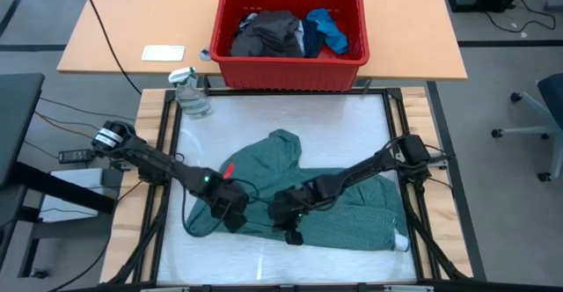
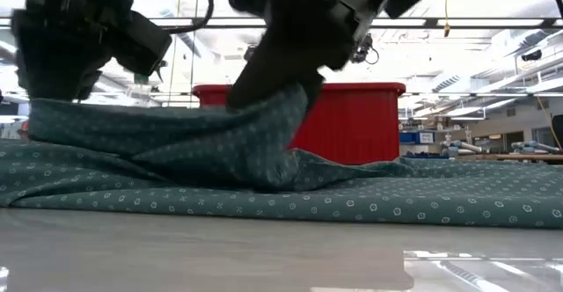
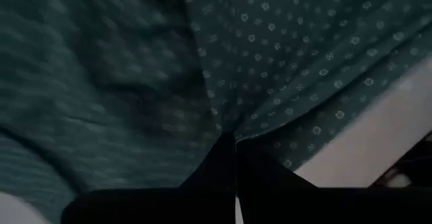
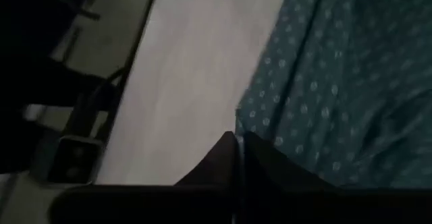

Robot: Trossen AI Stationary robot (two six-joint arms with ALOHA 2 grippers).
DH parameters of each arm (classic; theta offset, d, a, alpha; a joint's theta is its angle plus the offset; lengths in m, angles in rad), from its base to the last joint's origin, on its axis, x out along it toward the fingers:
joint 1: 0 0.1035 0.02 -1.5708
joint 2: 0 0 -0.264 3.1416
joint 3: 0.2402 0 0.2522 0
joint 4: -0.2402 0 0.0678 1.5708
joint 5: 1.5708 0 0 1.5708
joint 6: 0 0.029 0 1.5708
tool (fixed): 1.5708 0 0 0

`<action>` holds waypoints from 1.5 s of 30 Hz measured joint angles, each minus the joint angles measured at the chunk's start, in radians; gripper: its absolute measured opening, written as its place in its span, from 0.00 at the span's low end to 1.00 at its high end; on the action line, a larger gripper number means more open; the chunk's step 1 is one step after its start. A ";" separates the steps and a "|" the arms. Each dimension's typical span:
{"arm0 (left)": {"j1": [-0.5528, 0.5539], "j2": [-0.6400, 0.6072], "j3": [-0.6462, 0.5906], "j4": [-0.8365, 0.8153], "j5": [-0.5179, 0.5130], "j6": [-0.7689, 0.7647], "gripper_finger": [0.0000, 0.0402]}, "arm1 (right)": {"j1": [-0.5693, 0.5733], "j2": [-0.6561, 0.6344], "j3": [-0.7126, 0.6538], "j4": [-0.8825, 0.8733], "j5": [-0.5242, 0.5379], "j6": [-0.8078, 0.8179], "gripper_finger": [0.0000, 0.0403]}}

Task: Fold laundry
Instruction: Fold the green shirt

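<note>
Mid-fold on the white table (image 1: 352, 120): the left gripper (image 1: 230, 213) pinches tight a lifted fold of the large teal-green dotted cotton shirt (image 1: 352, 217); the right gripper (image 1: 290, 224), jaws near-closed, rests beside its edge; letting the fold go seemingly comes next.

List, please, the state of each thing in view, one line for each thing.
Teal-green shirt: spread on the table, crumpled, partly folded over.
Left pincer: shut on the teal-green shirt, at its left part.
Right pincer: low at the shirt's front edge; grip unclear.
Red bin: upright, open, holding clothes.
Dark grey piece: bunched in the bin.
Bright blue piece: bunched in the bin.
Spray bottle: standing at the table's far left corner.
</note>
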 joint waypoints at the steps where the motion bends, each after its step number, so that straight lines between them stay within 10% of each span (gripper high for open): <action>1: -0.015 0.003 -0.001 0.002 0.001 -0.033 0.00 | -0.006 0.000 -0.012 0.005 -0.023 0.008 0.12; 14: -0.061 -0.029 0.000 0.128 -0.017 -0.207 0.21 | -0.017 -0.005 -0.077 -0.013 -0.436 0.073 0.29; 24: -0.069 -0.043 -0.001 0.028 -0.073 -0.242 0.38 | -0.034 -0.005 -0.077 -0.007 -0.231 0.070 0.28; 35: -0.112 -0.063 -0.001 0.120 -0.038 -0.304 0.52 | -0.043 -0.005 -0.077 -0.271 -0.406 0.243 0.31; 45: -0.058 -0.069 -0.002 -0.005 -0.117 -0.143 0.63 | -0.040 -0.009 -0.076 -0.227 -0.268 0.554 0.32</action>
